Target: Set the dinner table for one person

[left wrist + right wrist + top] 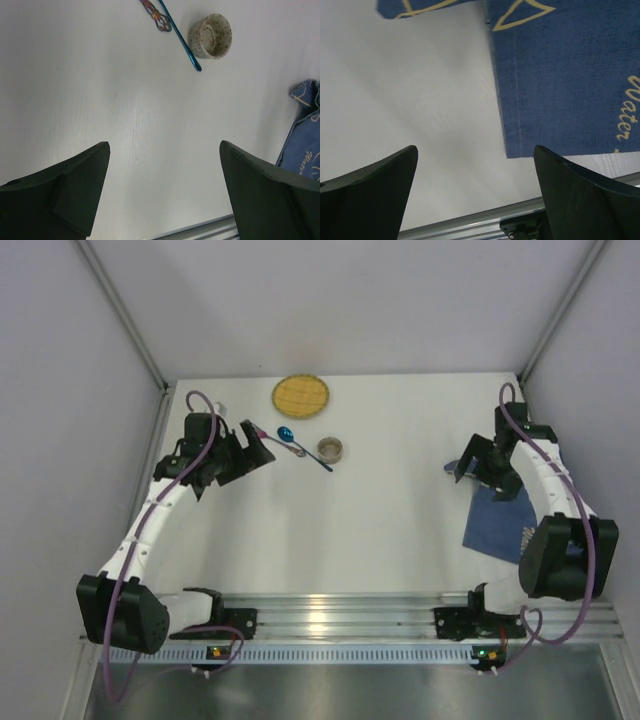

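Broadly, the white counter (380, 510) is seen running from the metal rail (340, 615) at the near edge to the back wall, w/ most items grouped at its far left-centre. A round yellow woven mat (300, 394) is laid flat nr the far edge. Just in front of it a blue spoon (300, 447) is laid diagonally. A small speckled cup (331, 449) is stood upright just beside the handle end, apparently not touching. A purplish utensil (262, 437) is laid next to the spoon on its L side; its type can't be told. A dark blue placemat (497, 525) w/ yellow line drawings is spread askew at the R side, well apart from the rest and partly covered by the R arm. One corner is seen folded over in the wrist view. L jaws are spread wide over bare counter nr the purplish utensil, w/ nothing btwn them. R jaws are likewise spread wide, poised over the placemat's far end, nothing gripped.
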`<action>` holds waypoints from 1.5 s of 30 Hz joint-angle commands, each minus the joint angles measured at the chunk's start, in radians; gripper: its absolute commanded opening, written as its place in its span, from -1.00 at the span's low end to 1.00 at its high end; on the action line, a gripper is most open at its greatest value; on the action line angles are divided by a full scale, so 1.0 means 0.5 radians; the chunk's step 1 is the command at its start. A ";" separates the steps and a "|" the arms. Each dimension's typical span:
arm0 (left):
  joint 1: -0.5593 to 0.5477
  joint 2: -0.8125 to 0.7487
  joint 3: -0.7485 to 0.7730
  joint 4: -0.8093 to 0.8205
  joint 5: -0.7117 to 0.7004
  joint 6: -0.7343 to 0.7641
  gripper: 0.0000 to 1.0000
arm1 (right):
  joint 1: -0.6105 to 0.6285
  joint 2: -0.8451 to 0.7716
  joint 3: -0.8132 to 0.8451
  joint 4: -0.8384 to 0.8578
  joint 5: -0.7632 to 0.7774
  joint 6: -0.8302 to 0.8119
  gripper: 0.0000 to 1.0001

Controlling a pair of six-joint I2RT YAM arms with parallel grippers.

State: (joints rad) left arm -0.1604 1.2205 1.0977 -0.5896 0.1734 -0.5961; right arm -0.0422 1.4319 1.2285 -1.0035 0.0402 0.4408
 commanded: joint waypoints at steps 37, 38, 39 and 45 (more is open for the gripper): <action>-0.109 -0.508 -0.008 -0.379 -0.264 0.002 0.86 | 1.418 0.431 0.101 0.286 -0.139 0.268 -1.00; -0.109 -0.517 0.022 -0.395 -0.270 -0.004 0.86 | 1.571 0.425 0.202 0.258 -0.139 0.302 -1.00; -0.109 -0.524 0.032 -0.419 -0.273 -0.014 0.86 | 1.630 0.431 0.254 0.249 -0.139 0.336 -1.00; -0.109 -0.631 0.060 -0.502 -0.292 -0.035 0.86 | 1.870 0.508 0.525 0.224 -0.179 0.508 -1.00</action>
State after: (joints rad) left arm -0.2123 0.9470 1.0847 -0.8024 0.0433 -0.5980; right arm 0.8700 1.7046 1.4357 -0.8413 -0.0429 0.6220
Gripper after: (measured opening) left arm 0.928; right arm 0.036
